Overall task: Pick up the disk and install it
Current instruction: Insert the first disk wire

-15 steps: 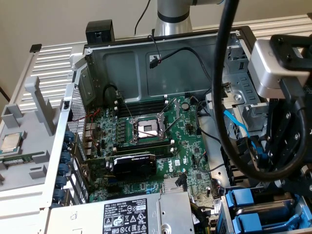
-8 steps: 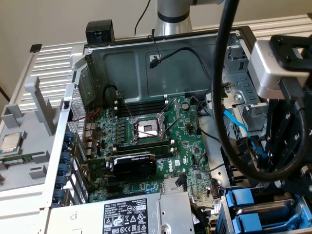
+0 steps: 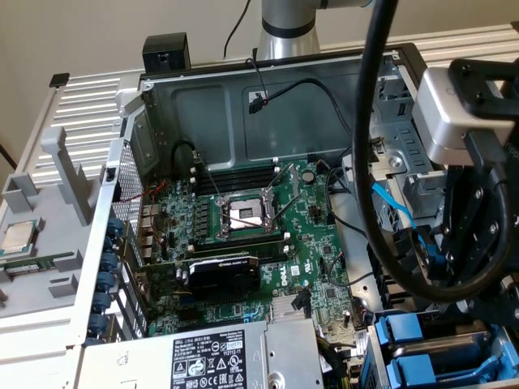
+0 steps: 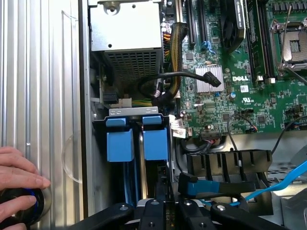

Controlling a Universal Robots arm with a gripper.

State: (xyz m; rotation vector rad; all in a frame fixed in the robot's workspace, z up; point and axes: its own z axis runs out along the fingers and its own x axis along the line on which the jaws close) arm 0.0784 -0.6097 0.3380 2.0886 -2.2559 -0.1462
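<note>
Computer case (image 3: 211,113): is lying open on the ribbed table (image 3: 81,113), with the arm reaching down into the corner at the exterior view's right
Power supply (image 3: 219,356): is sitting along the case edge nearest the exterior camera, its perforated end facing the drive bay
Motherboard (image 3: 243,243): is lying flat in the middle of the case with its processor socket open, well apart from the work
Drive bay (image 4: 132,111): is holding two blue carriers side by side, just beside the power supply
Tool (image 4: 165,203): is hanging over the bay with its fingers drawn almost together, and nothing is showing clamped between them
Disk (image 4: 156,139): is sitting down in the bay, straight ahead of the tool and between it and the power supply; of the two carriers this one is lying closest to the tool's own line, so it is judged to be the task's disk, though the pictures are not settling which of the two it is
Disk axis: the blue rails are running from the carrier handles back toward the tool, so the long axis is judged to be lying roughly in line with the tool's reach
Disk look: is showing only a bright blue plastic handle, squarish, with a smaller tab at its power-supply end; the silver body and its label are hidden in the slot
Person's hand (image 4: 17,167): is resting on a round black knob (image 4: 24,206) on the table outside the case, well apart from the disk
</note>
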